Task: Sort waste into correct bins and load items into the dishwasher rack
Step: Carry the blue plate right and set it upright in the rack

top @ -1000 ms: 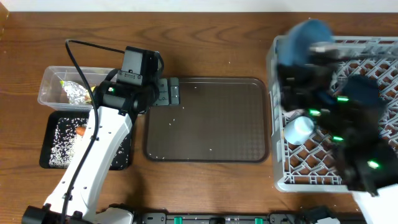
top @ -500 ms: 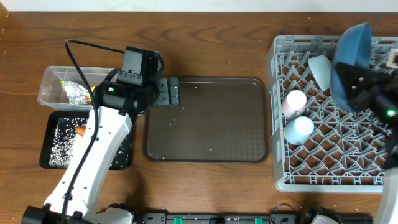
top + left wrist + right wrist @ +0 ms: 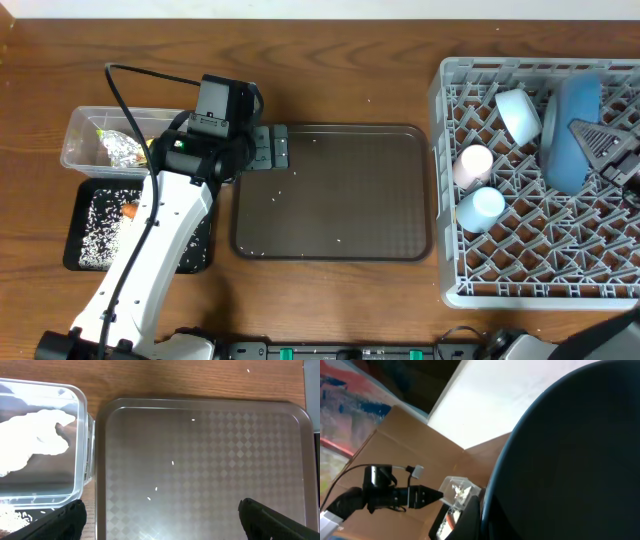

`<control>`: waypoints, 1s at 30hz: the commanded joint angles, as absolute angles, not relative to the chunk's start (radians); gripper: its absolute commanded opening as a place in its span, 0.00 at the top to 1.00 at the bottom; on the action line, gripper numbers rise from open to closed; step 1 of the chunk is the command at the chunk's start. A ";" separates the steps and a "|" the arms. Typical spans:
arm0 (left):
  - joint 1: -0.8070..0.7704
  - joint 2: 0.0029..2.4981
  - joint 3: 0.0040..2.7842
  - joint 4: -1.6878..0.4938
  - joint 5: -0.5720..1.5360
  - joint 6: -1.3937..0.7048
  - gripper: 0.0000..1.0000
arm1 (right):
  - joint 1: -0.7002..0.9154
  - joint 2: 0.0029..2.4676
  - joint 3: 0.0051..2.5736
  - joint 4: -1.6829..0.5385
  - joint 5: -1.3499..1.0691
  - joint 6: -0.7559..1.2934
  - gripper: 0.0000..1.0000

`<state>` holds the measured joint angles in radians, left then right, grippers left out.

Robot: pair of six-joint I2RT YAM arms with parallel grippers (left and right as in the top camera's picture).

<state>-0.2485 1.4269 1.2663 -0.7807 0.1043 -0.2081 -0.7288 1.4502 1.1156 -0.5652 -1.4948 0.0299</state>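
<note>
The grey dishwasher rack (image 3: 445,180) fills the right side. In it the blue bowl (image 3: 572,135) stands on edge, with my right gripper (image 3: 585,132) shut on its rim. In the right wrist view the bowl (image 3: 570,460) fills the frame as a dark disc, one of the fingers (image 3: 470,515) against its edge. A white bowl (image 3: 518,112), a pink cup (image 3: 473,163) and a light blue cup (image 3: 480,207) sit in the rack. My left gripper (image 3: 270,148) (image 3: 160,522) hangs open and empty over the brown tray's left edge. The clear tub (image 3: 78,152) holds foil (image 3: 122,148) and white tissue (image 3: 35,445). The black tray (image 3: 190,250) holds rice and a carrot (image 3: 128,211).
The brown serving tray (image 3: 335,190) lies mid-table with a few rice grains (image 3: 173,463) on it. Some grains are scattered on the wooden table (image 3: 330,60). A black cable (image 3: 150,75) loops above the left arm.
The right arm has carried the blue bowl from above the rack's far left corner to the right and down; it now stands on edge in the rack. The left arm has not moved.
</note>
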 commanded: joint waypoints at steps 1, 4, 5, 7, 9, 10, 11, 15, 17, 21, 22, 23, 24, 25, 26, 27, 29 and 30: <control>-0.245 1.423 1.289 -0.780 0.093 -0.199 0.00 | -0.741 1.499 1.109 -0.566 -1.560 -0.063 0.99; -0.245 1.423 1.289 -0.780 0.093 -0.199 0.00 | -0.741 1.536 1.108 -0.580 -1.560 -0.102 0.99; -0.245 1.423 1.289 -0.780 0.093 -0.199 0.00 | -0.741 1.540 1.106 -0.588 -1.560 -0.119 0.99; -0.245 1.423 1.289 -0.780 0.093 -0.199 0.00 | -0.741 1.545 1.100 -0.606 -1.560 -0.160 0.99; -0.245 1.423 1.289 -0.780 0.093 -0.199 0.00 | -0.741 1.545 1.091 -0.610 -1.560 -0.182 0.99; -0.245 1.423 1.289 -0.780 0.093 -0.199 0.00 | -0.741 1.545 1.087 -0.609 -1.560 -0.182 0.99; -0.245 1.423 1.289 -0.780 0.093 -0.199 0.00 | -0.741 1.545 1.083 -0.609 -1.559 -0.183 0.99; -0.245 1.423 1.289 -0.780 0.093 -0.199 0.00 | -0.746 1.545 1.071 -0.609 -1.559 -0.195 0.99; -0.245 1.423 1.289 -0.780 0.093 -0.199 0.00 | -0.754 1.545 1.055 -0.610 -1.540 -0.199 0.99; -0.245 1.423 1.289 -0.780 0.093 -0.199 0.00 | -0.785 1.545 1.032 -0.605 -1.530 -0.197 0.99; -0.245 1.423 1.289 -0.780 0.093 -0.199 0.00 | -0.799 1.545 1.033 -0.605 -1.531 -0.188 0.99; -0.245 1.423 1.289 -0.780 0.093 -0.199 0.00 | -0.820 1.545 1.033 -0.599 -1.541 -0.166 0.99; -0.245 1.423 1.289 -0.780 0.093 -0.199 0.00 | -0.839 1.545 1.033 -0.591 -1.555 -0.144 0.99; -0.245 1.423 1.289 -0.780 0.093 -0.199 0.00 | -0.861 1.545 1.033 -0.590 -1.556 -0.118 0.99; -0.245 1.423 1.289 -0.780 0.093 -0.199 0.00 | -0.883 1.545 1.033 -0.591 -1.555 -0.085 0.99; -0.245 1.423 1.289 -0.780 0.093 -0.199 0.00 | -0.904 1.545 1.033 -0.592 -1.551 -0.050 0.99; -0.245 1.423 1.289 -0.780 0.093 -0.199 0.00 | -0.944 1.545 1.033 -0.595 -1.543 -0.010 0.98; -0.245 1.423 1.289 -0.780 0.093 -0.199 0.00 | -0.963 1.545 1.033 -0.596 -1.541 0.007 0.96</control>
